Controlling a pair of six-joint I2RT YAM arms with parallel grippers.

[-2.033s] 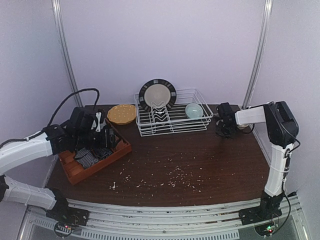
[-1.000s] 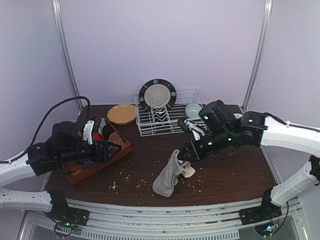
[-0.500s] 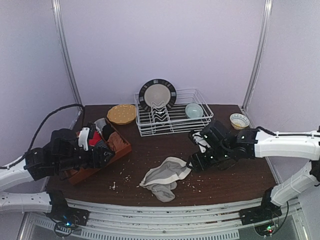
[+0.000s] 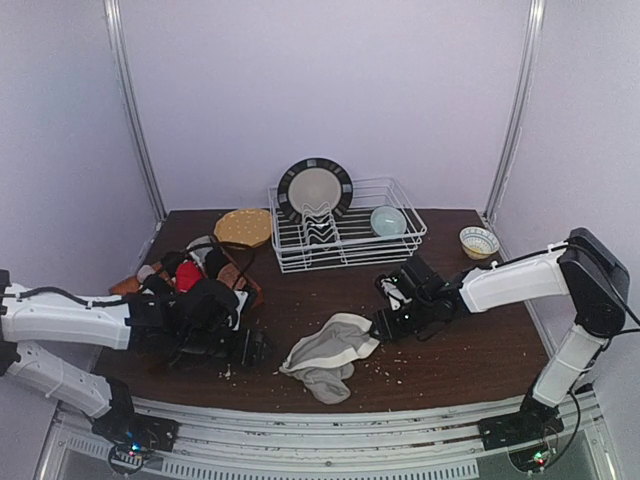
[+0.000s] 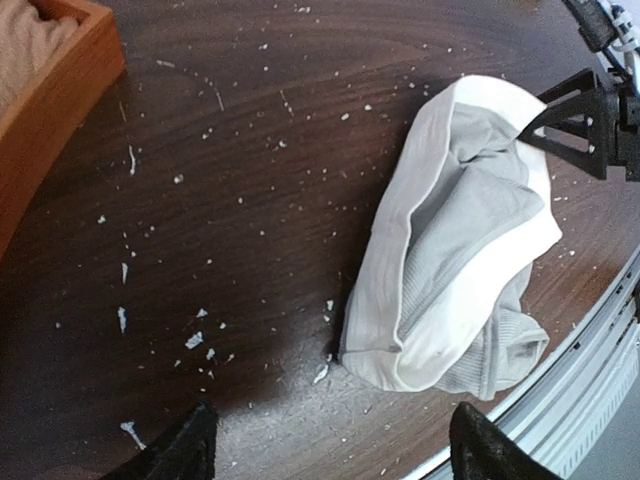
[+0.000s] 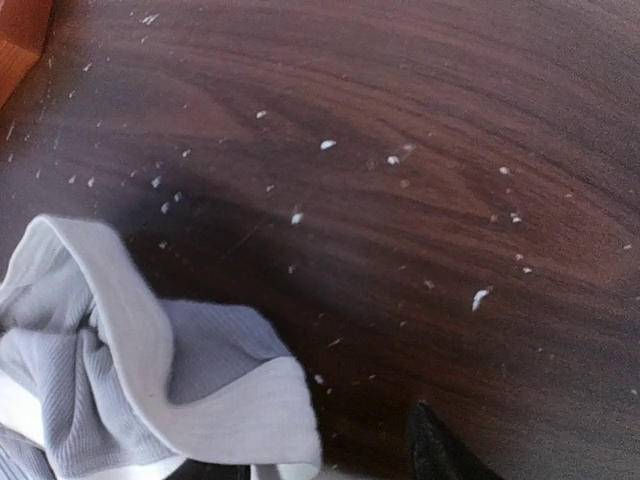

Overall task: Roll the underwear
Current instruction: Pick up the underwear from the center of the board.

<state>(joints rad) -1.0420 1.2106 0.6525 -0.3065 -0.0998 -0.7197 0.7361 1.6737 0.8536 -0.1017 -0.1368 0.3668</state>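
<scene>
My left hand [image 4: 257, 348] sits low over the table [image 4: 450, 360], its fingers [image 5: 188, 452] spread wide apart and holding nothing. Just ahead of it, a little toward its right finger, lies the grey underwear [image 5: 455, 240]. It is bunched in a loose heap, with the pale waistband [image 5: 385, 250] folded around the outside, close to the table's near edge.

My right hand [image 4: 382, 325] is on the far side of the heap from the left one, its fingertips right at a corner of the waistband. In its wrist view the one finger [image 6: 435, 455] I can see stands clear of the cloth, so I read that hand as parted, not clamped.

Off to the left of my left hand is the orange tray [image 5: 65, 105], with red underwear [image 4: 188, 275] and darker pieces piled in it. White crumbs [image 5: 195, 340] are scattered over the table between both hands and the tray. Well beyond the right hand stands a wire dish rack [image 4: 400, 240].
</scene>
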